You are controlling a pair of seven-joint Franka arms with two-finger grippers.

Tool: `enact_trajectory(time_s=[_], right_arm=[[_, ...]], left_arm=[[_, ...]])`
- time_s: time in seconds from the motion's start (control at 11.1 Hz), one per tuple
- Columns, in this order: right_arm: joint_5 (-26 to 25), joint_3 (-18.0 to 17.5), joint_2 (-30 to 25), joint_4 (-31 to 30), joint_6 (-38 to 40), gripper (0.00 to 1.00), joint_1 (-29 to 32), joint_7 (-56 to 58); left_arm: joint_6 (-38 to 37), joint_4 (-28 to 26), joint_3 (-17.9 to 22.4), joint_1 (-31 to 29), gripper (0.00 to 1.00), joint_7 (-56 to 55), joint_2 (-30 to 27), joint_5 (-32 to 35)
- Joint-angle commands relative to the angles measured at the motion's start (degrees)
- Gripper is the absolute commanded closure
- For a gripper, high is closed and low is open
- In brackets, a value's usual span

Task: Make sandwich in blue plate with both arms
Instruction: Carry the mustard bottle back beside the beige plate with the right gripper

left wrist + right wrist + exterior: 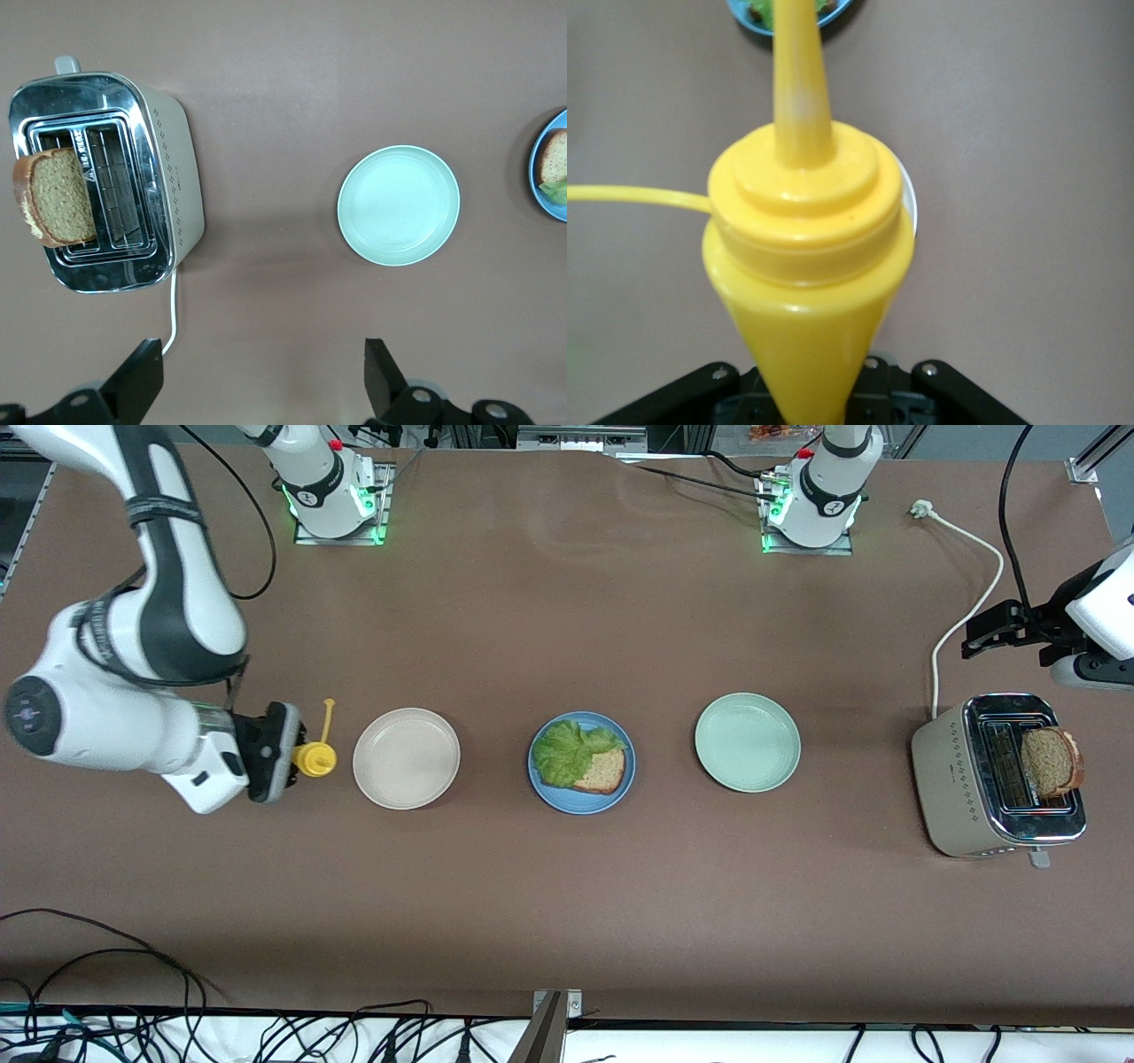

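The blue plate (567, 802) lies mid-table with one brown bread slice (606, 771) on it and a ruffled green lettuce leaf (567, 749) over part of that slice. A second bread slice (1051, 760) (55, 195) stands up out of a toaster slot. My right gripper (285, 758) is shut on a yellow squeeze bottle (315, 759) (806, 266), beside the cream plate; its nozzle points toward the blue plate (835, 11). My left gripper (982, 634) (261, 359) is open and holds nothing, over bare table by the toaster's cable.
A cream-white plate (406, 758) lies toward the right arm's end, and a mint-green plate (747, 742) (399, 205) lies toward the left arm's end. The silver toaster (966, 779) (173, 177) stands past the mint plate, and its white cable (967, 609) runs toward the bases.
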State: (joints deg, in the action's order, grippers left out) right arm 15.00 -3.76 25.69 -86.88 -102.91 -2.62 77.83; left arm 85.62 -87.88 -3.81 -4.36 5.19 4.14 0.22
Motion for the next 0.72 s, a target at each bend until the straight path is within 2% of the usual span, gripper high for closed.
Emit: enact_trajectory(time_s=[0.0, 0.27, 0.45, 0.63], right_arm=[[5.9, -1.6, -1.44, -1.89, 4.02, 1.0, 8.05, 14.77], [8.98, -1.6, 1.36, -0.41, 7.01, 1.0, 11.76, 22.17], [13.89, -1.51, 4.88, 1.27, 7.46, 1.0, 13.34, 26.48], [15.05, -1.69, 6.29, 1.27, 7.46, 1.0, 15.09, 29.73]], left_arm=[[0.69, -0.18, 0.03, -0.03, 0.0, -0.27, -0.18, 0.05], [0.69, -0.18, 0.03, -0.03, 0.0, -0.27, -0.01, 0.22], [0.78, -0.18, 0.03, -0.03, 0.0, -0.27, -0.01, 0.31], [0.78, -0.18, 0.03, -0.03, 0.0, -0.27, -0.01, 0.49]])
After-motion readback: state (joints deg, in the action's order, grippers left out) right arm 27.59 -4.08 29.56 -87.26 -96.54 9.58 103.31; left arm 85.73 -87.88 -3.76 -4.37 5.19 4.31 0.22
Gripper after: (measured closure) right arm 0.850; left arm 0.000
